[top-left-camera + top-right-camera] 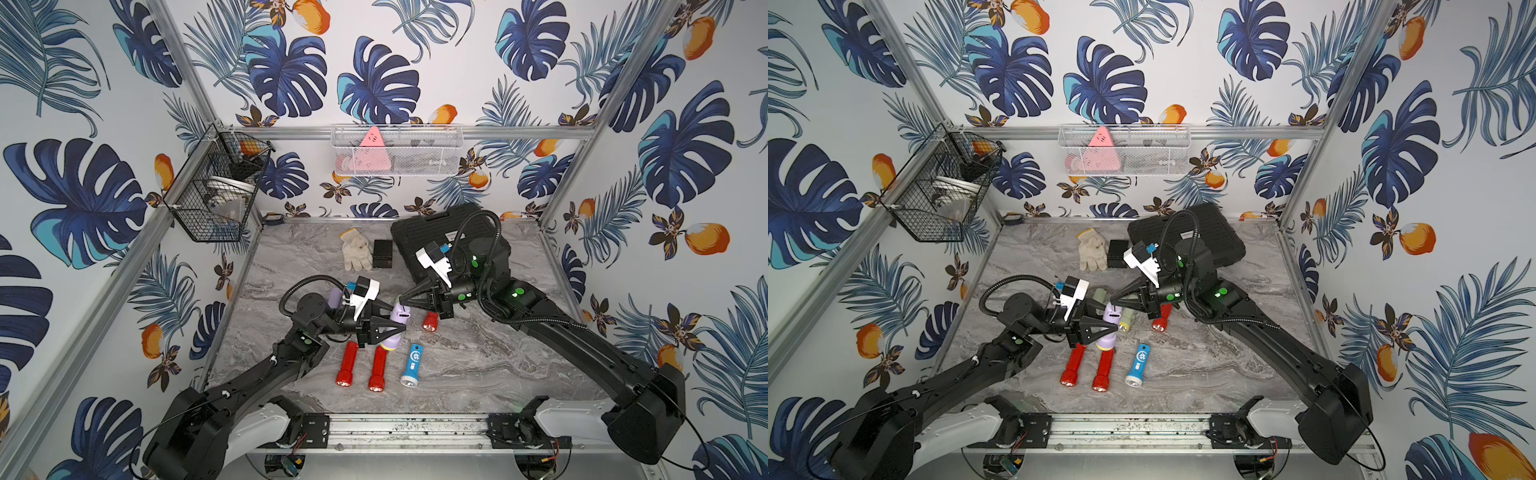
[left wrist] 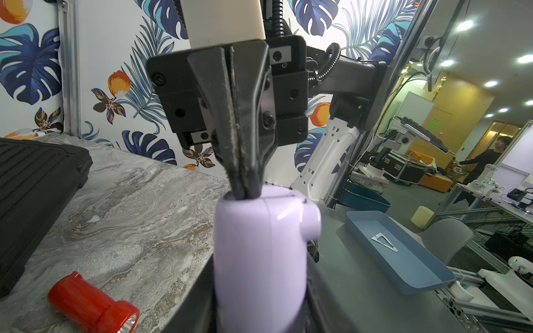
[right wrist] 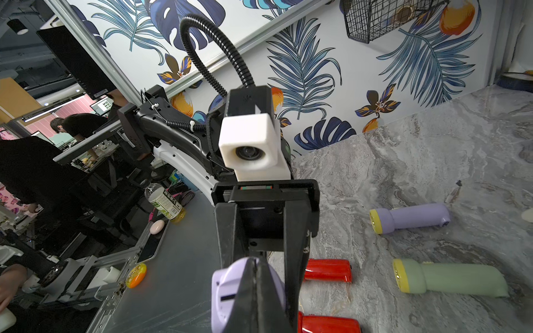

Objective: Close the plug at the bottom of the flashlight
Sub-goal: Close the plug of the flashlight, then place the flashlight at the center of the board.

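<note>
A lilac flashlight (image 1: 392, 338) (image 1: 1105, 338) is held off the table, with my left gripper (image 1: 395, 328) shut on its body. The left wrist view shows that body (image 2: 259, 259) between my two fingers, bottom end pointing up. My right gripper (image 1: 401, 298) (image 3: 255, 261) is shut, and its joined tips (image 2: 245, 188) press on that bottom end (image 3: 227, 288). A dark slot (image 3: 227, 297) shows on the end face beside the tips. The plug itself is hidden under the right fingers.
On the marble table lie two long red flashlights (image 1: 347, 365) (image 1: 377, 370), a blue one (image 1: 411, 365), a short red one (image 1: 430, 322), a second lilac one (image 3: 409, 217) and a green one (image 3: 450, 281). A black case (image 1: 449, 237), a glove (image 1: 356, 249) and a black box (image 1: 382, 253) sit at the back.
</note>
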Controlling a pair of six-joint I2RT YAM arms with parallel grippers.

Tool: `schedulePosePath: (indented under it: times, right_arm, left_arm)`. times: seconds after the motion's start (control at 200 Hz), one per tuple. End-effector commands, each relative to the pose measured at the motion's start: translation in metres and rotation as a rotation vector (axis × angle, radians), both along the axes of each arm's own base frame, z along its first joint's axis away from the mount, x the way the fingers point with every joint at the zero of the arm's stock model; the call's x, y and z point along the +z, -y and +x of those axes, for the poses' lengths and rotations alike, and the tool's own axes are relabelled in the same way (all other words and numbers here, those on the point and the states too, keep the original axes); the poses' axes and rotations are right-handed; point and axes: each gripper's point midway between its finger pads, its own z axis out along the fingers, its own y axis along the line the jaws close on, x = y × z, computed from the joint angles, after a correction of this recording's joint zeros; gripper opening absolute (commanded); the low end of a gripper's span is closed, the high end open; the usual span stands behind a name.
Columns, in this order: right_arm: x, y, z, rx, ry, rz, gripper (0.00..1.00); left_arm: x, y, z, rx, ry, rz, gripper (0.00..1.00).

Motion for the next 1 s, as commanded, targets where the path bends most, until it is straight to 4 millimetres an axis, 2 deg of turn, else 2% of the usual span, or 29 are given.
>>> schedulePosePath:
  times: [0.0,0.045,0.12,0.3,0.415,0.676,0.761,0.841,0.911,0.996]
  right_arm:
    - [-0.031,0.006,0.011,-0.087,-0.055,-0.149,0.00]
    - [-0.030,0.006,0.012,-0.087,-0.051,-0.153,0.00]
    - [-0.027,0.007,0.015,-0.108,-0.035,-0.161,0.11]
    - [-0.008,0.011,0.030,-0.196,0.052,-0.154,0.25]
    - [0.007,0.013,0.045,-0.265,0.104,-0.154,0.30]
    - [0.028,0.020,0.096,-0.488,0.187,-0.189,0.38]
    - [0.026,0.022,0.105,-0.527,0.195,-0.198,0.43]
    - [0.018,0.031,0.118,-0.617,0.195,-0.218,0.53]
    - [0.005,0.045,0.134,-0.737,0.196,-0.249,0.63]
    - [-0.018,0.069,0.153,-0.882,0.178,-0.313,0.69]
  left_arm:
    - [0.051,-0.009,-0.019,-0.005,0.294,-0.143,0.00]
    - [0.051,-0.009,-0.019,-0.005,0.296,-0.143,0.00]
    - [0.050,-0.010,-0.020,-0.007,0.295,-0.142,0.00]
    - [0.048,-0.010,-0.021,-0.015,0.288,-0.143,0.00]
    - [0.048,-0.010,-0.022,-0.018,0.284,-0.148,0.00]
    - [0.047,-0.009,-0.021,-0.020,0.269,-0.150,0.00]
    - [0.046,-0.009,-0.019,-0.013,0.261,-0.147,0.00]
    - [0.045,-0.009,-0.016,-0.002,0.246,-0.140,0.00]
    - [0.040,-0.007,-0.010,0.021,0.220,-0.120,0.00]
    - [0.034,-0.007,0.000,0.081,0.181,-0.104,0.00]
